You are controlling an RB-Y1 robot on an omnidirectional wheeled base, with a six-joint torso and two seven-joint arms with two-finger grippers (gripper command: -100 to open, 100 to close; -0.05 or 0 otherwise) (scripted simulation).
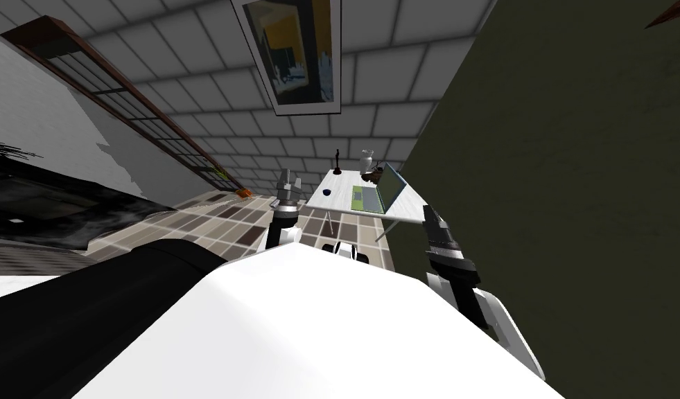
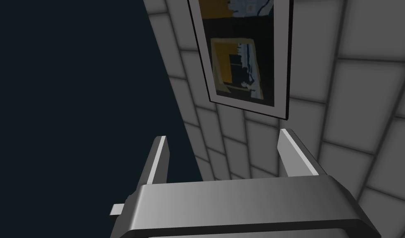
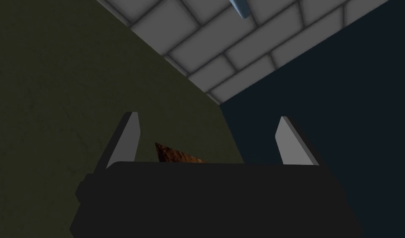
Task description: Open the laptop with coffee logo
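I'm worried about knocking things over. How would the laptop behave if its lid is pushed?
The laptop's base lies flat and thin on the table, so it likely slides rather than tips. Its lid stands raised, so a push probably swings it on the hinge.
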